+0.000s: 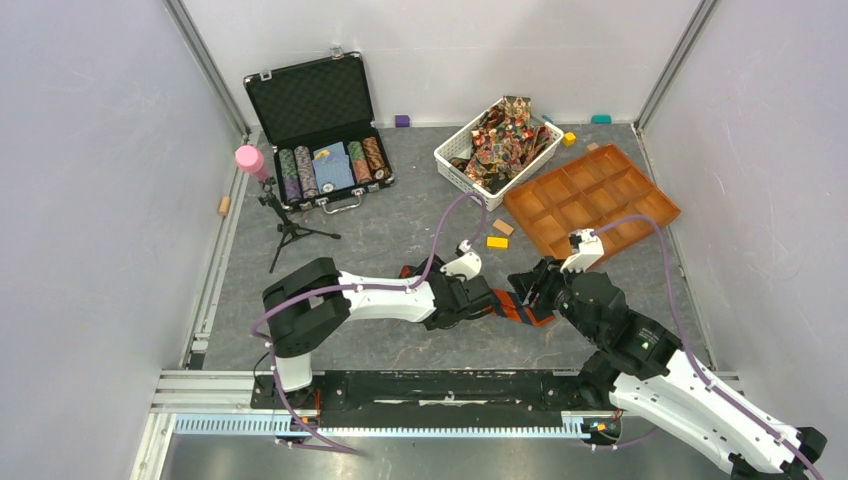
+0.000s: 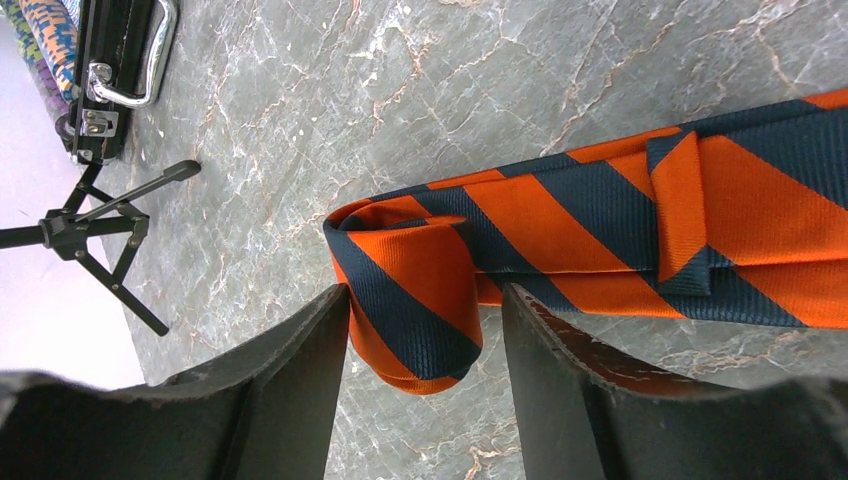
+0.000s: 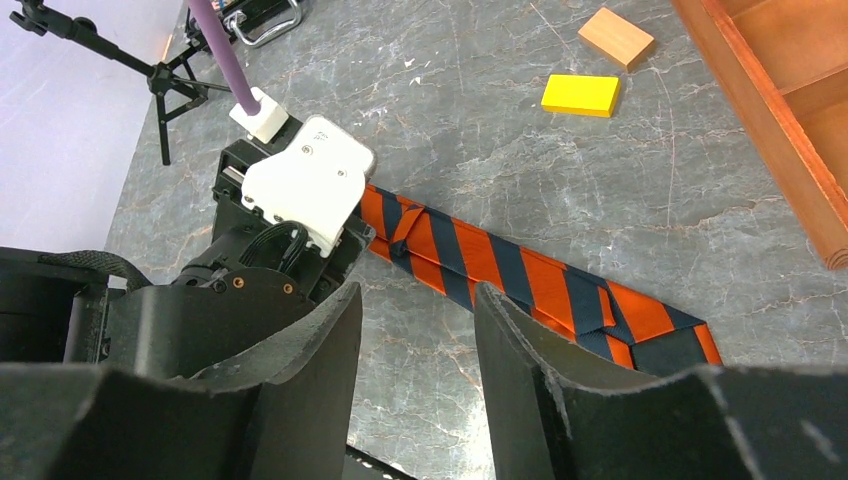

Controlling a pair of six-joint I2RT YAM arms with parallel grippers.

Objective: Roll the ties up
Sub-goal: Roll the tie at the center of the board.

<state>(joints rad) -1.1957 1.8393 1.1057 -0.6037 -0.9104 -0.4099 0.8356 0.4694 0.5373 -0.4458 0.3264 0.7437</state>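
Orange-and-navy striped tie (image 2: 600,220) lies flat on the grey surface (image 1: 400,230) between the two arms, one end turned into a small loose roll. Left fingers (image 2: 290,380) stand apart, straddling that roll without clamping it. Right fingers (image 3: 300,400) stand apart over bare surface just beside the tie. Patterned ties (image 1: 503,135) are heaped in the white basket (image 1: 452,165).

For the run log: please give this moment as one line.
striped tie: one end rolled, rest unrolled | left fingers: open, astride roll | right fingers: open, empty
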